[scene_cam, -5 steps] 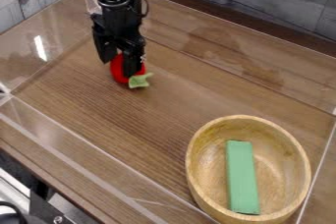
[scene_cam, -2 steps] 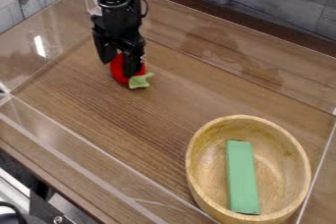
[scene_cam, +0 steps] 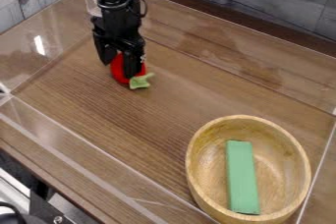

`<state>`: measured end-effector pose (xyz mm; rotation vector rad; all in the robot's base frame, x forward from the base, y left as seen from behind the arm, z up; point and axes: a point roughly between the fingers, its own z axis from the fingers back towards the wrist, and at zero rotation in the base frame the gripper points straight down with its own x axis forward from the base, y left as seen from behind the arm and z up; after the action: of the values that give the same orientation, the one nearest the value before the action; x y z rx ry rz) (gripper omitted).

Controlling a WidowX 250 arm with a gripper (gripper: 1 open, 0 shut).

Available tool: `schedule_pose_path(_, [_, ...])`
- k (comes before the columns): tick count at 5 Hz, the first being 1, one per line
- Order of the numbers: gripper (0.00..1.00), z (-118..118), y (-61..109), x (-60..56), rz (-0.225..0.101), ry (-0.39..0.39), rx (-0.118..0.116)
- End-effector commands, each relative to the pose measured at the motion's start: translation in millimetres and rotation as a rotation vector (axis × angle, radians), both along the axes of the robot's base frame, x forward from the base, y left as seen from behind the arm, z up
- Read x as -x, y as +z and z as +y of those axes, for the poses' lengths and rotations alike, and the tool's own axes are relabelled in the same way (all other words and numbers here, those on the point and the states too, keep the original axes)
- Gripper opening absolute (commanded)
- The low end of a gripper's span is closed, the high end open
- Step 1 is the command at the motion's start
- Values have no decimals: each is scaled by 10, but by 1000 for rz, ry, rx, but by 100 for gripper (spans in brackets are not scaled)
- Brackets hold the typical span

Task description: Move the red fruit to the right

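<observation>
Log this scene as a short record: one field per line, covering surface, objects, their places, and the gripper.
surface: wooden table inside clear walls
fruit: red fruit, green cap toward the lower right, lying on the table at the upper left
bowl: wooden bowl at the lower right, upright
block: green block lying inside the bowl
gripper: gripper pointing down, open, fingers straddling the fruit
held: whether the fingers touch the fruit cannot be told
task state: fruit not yet moved right

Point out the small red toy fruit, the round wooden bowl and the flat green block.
small red toy fruit point(scene_cam: 125, 71), camera view, red body
round wooden bowl point(scene_cam: 199, 149), camera view, left rim
flat green block point(scene_cam: 242, 177), camera view, top face
</observation>
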<state>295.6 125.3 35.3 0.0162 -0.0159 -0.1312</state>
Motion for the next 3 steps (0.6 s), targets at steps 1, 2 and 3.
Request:
schedule_pose_path(1, [0, 82, 147, -69, -47, 7, -22])
schedule_pose_path(2, [0, 71, 286, -68, -67, 18, -26])
schedule_pose_path(3, [0, 48, 467, -61, -91, 34, -30])
